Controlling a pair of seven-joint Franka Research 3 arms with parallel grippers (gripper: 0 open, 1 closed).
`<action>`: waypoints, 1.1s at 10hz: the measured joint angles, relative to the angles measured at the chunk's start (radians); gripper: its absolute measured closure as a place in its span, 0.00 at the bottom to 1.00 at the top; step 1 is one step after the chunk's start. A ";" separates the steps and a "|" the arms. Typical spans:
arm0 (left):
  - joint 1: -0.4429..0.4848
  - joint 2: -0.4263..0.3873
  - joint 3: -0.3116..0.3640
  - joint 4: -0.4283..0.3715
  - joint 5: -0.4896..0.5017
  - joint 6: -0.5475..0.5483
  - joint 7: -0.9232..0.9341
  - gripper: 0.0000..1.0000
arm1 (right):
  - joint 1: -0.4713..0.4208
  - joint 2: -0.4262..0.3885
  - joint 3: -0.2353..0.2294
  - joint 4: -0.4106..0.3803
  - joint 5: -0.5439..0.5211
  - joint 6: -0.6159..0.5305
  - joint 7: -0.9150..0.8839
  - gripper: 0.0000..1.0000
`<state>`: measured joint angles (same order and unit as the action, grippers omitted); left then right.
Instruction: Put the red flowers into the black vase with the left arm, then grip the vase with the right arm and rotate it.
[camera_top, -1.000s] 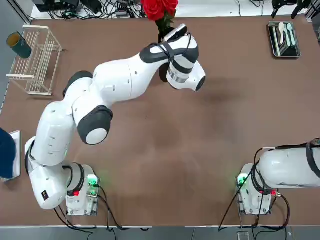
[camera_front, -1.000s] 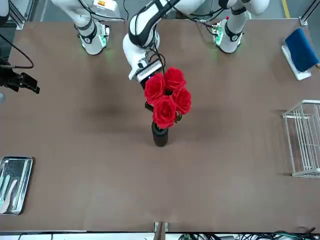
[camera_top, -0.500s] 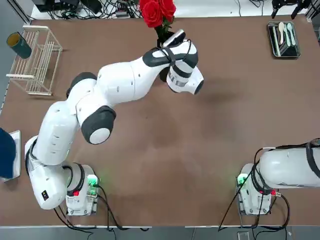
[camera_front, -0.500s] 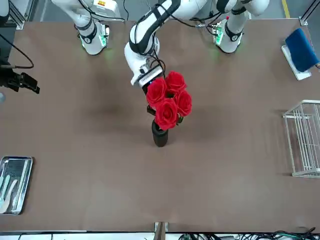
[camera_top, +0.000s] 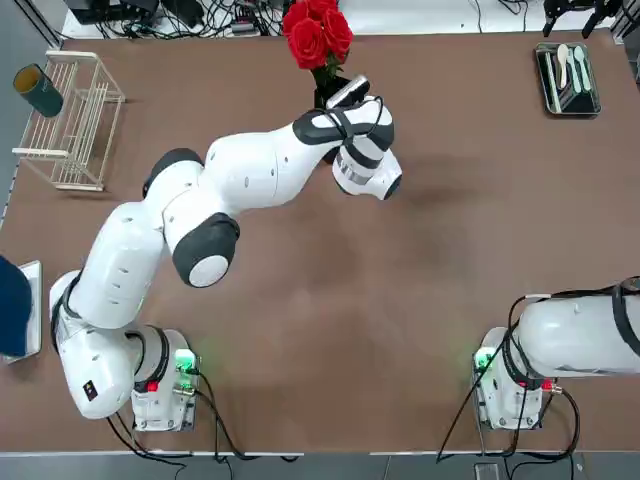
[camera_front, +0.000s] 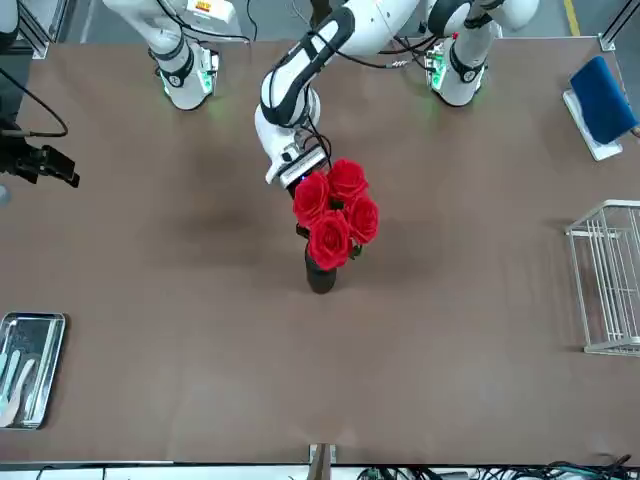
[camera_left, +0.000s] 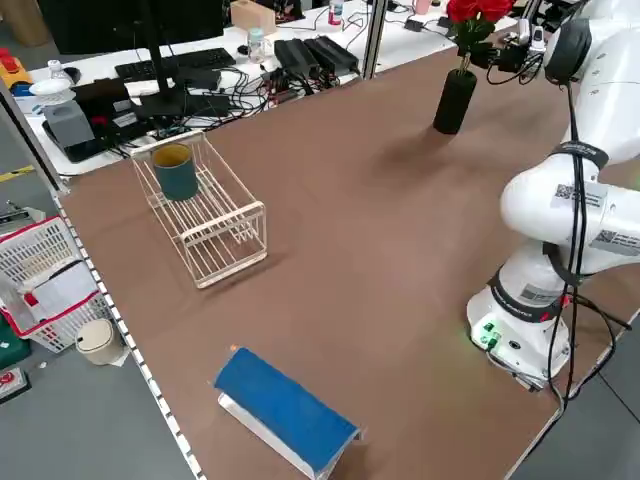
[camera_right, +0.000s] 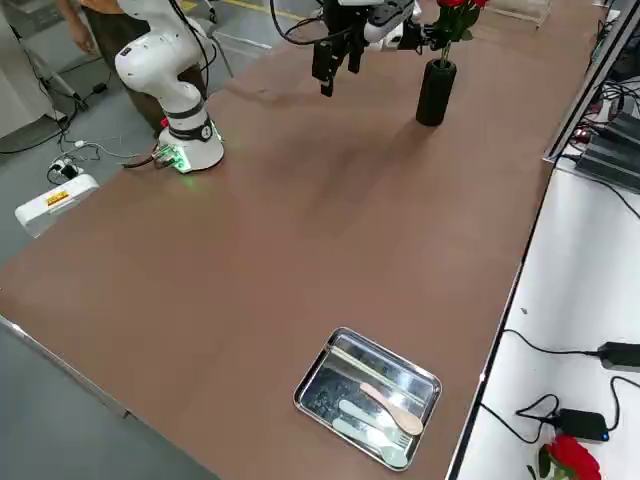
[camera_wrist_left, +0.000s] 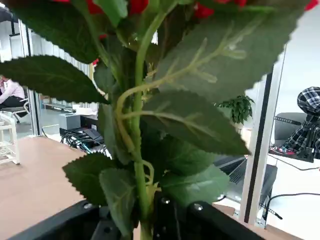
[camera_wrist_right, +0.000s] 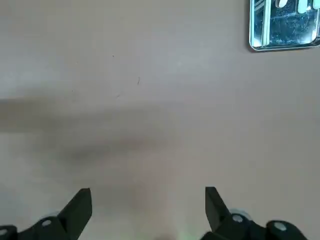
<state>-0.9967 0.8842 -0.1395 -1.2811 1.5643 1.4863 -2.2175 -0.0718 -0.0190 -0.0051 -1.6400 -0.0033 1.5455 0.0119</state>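
Left gripper (camera_front: 303, 186) clamps red flowers (camera_front: 335, 212).

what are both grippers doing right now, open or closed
Left gripper: closed on the stems of the red flowers, above the black vase.
Right gripper: open, holding nothing, over bare table.

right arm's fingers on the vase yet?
No. The right wrist view shows the right gripper open over bare table, while the black vase stands mid-table under the red flowers.
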 joint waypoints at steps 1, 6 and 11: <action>0.000 0.004 0.000 0.000 0.000 0.000 0.000 0.88 | 0.000 0.000 0.000 0.000 0.000 0.000 0.000 0.00; -0.002 0.018 0.000 0.000 0.018 0.001 -0.014 0.88 | 0.000 0.000 0.000 0.000 0.000 0.000 0.000 0.00; -0.007 0.025 -0.001 0.003 0.021 0.002 -0.035 0.88 | 0.000 0.000 0.000 0.000 0.000 0.000 0.000 0.00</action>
<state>-1.0035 0.9097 -0.1402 -1.2785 1.5856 1.4886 -2.2526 -0.0718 -0.0190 -0.0051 -1.6402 -0.0033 1.5453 0.0119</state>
